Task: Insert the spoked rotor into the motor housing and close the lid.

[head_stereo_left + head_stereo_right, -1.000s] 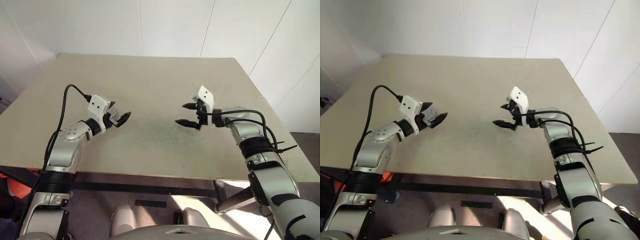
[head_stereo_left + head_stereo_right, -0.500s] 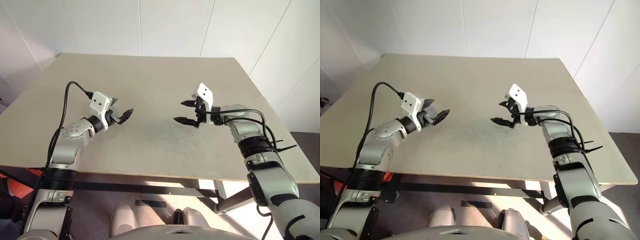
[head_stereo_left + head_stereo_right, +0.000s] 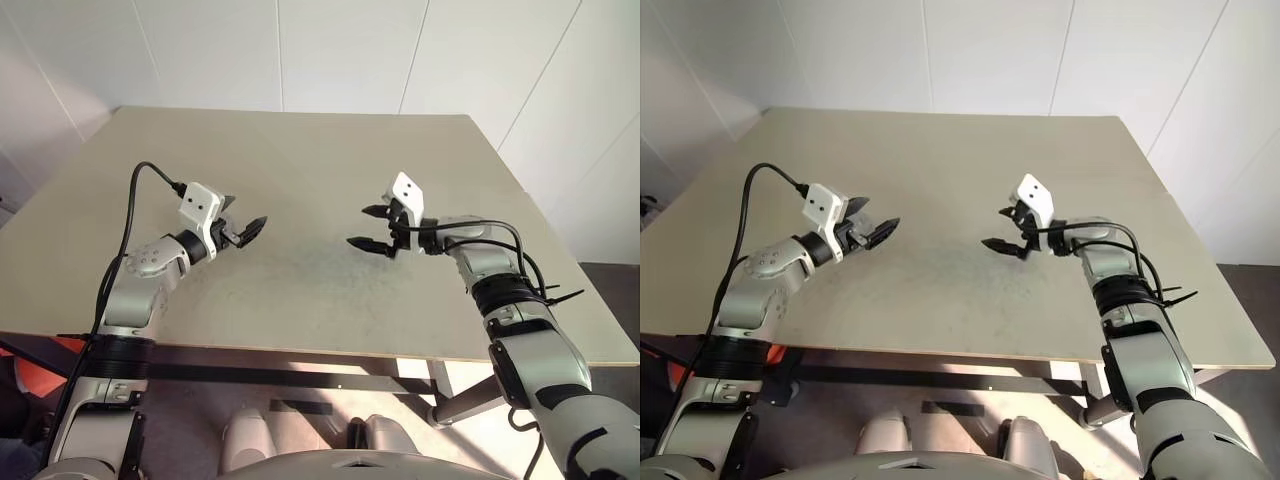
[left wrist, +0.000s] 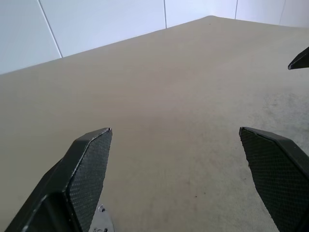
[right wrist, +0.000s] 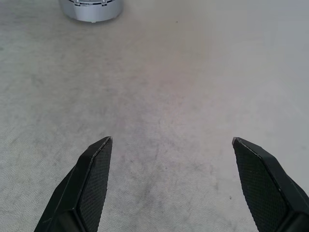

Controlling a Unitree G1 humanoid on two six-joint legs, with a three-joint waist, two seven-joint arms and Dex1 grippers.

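Observation:
At least one of the spoked rotor, the motor housing and the lid is in view. My left gripper point(image 3: 250, 228) hovers just above the beige table point(image 3: 300, 150) at centre left, open, with nothing between its fingers point(image 4: 87, 164). Facing it from the centre right is my right gripper point(image 3: 360, 227), also open and empty, tilted slightly down toward the tabletop. In the right wrist view its fingers point(image 5: 94, 179) stand wide apart over bare table. One black fingertip of the right gripper point(image 4: 300, 59) shows in the left wrist view.
A silver-grey round part point(image 5: 91, 9) that I cannot identify sits at the far side of the right wrist view. White tiled walls point(image 3: 350, 50) rise behind the table's far edge. The table's near edge point(image 3: 300, 350) runs below both arms.
The camera view has not shifted. Both grippers keep their places above the table and stay open.

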